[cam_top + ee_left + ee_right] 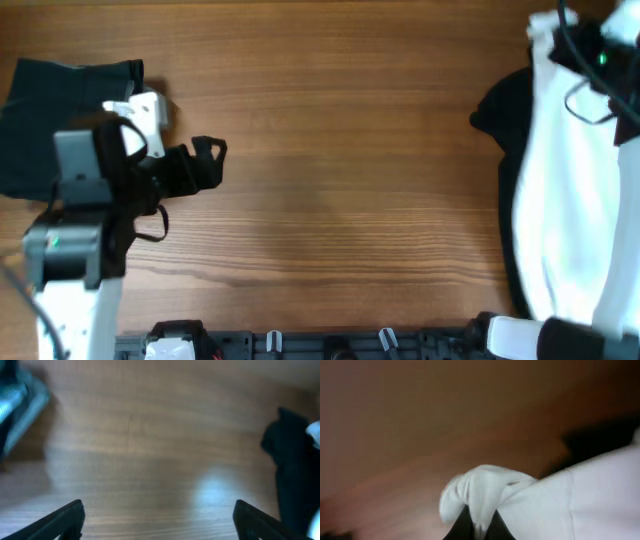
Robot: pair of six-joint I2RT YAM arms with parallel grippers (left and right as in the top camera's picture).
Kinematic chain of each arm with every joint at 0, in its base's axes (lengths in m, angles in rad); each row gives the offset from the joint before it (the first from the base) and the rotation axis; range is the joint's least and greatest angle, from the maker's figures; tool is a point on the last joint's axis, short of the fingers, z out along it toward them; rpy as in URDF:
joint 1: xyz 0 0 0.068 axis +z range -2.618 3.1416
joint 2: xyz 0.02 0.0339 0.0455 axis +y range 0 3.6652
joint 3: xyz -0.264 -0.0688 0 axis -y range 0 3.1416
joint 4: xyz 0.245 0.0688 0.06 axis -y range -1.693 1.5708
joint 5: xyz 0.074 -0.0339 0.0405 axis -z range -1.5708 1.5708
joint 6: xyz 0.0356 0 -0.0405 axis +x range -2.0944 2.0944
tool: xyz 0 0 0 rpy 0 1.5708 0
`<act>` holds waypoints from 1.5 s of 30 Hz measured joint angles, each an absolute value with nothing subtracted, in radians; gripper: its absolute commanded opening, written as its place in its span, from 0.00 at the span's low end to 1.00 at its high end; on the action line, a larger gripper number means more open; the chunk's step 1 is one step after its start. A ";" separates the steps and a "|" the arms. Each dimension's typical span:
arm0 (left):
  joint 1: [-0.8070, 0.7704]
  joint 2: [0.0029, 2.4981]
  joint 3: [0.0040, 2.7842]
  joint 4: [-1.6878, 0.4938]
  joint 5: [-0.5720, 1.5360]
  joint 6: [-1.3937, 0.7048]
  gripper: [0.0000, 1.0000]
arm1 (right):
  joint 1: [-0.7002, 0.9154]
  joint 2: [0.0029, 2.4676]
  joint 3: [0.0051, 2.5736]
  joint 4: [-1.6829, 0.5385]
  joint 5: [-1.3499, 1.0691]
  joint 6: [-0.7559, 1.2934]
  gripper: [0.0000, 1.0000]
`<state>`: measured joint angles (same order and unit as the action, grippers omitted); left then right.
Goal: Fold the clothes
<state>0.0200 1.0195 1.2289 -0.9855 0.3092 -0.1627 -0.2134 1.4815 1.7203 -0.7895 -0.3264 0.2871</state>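
A white T-shirt (570,200) hangs stretched at the right edge of the table, over a black garment (505,130). My right gripper (562,40) is at the far right corner, shut on a bunched fold of the white T-shirt (485,495), and its black fingers (462,527) pinch the cloth between them. Behind the fold the black garment (600,435) shows. My left gripper (215,162) hovers over bare wood at the left, open and holding nothing. Its fingertips (65,520) stand wide apart around the left gripper's gap (160,525).
A folded dark garment (70,120) lies at the far left of the wooden table (340,200), partly under the left arm, and the same folded garment (20,405) appears at the top left of the left wrist view. A black rail (300,345) runs along the front edge.
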 measured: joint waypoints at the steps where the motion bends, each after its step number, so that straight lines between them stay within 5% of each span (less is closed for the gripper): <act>1: 0.020 1.005 1.250 -0.988 0.309 -0.163 0.94 | -0.200 1.477 1.736 -0.794 -0.334 0.288 0.04; 5: 0.020 0.915 1.340 -0.987 0.277 -0.165 1.00 | 0.169 1.407 1.897 -0.815 -0.385 0.287 0.04; 7: 0.020 0.872 1.367 -0.984 0.237 -0.171 1.00 | 0.360 1.404 1.909 -0.836 -0.396 0.288 0.24; 9: 0.020 0.830 1.386 -0.976 0.196 -0.171 1.00 | 0.530 1.435 1.909 -0.859 -0.391 0.293 0.61; 12: 0.020 0.786 1.399 -0.962 0.149 -0.171 1.00 | 0.739 1.538 1.906 -0.870 -0.340 0.290 0.72; 16: 0.020 0.776 1.400 -0.963 0.119 -0.171 1.00 | 0.853 1.622 1.888 -0.913 -0.239 0.287 0.76; 22: 0.020 0.795 1.400 -0.965 0.114 -0.170 0.96 | 0.794 1.567 1.885 -0.974 -0.077 0.318 0.76; 32: -0.075 1.169 1.407 -0.975 0.239 -0.099 0.64 | 0.645 1.322 1.890 -1.011 0.009 0.336 0.81; 37: -0.168 1.469 1.407 -0.802 0.234 -0.037 0.93 | 0.633 1.290 1.897 -1.070 0.060 0.363 0.84; 45: -0.194 1.918 1.404 -0.445 0.175 0.042 0.89 | 0.631 1.349 1.897 -1.172 0.106 0.394 0.84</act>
<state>-0.1940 1.9182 1.4036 -0.4454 0.1749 0.0418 0.6312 1.3491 1.8969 -1.1717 0.1059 0.3943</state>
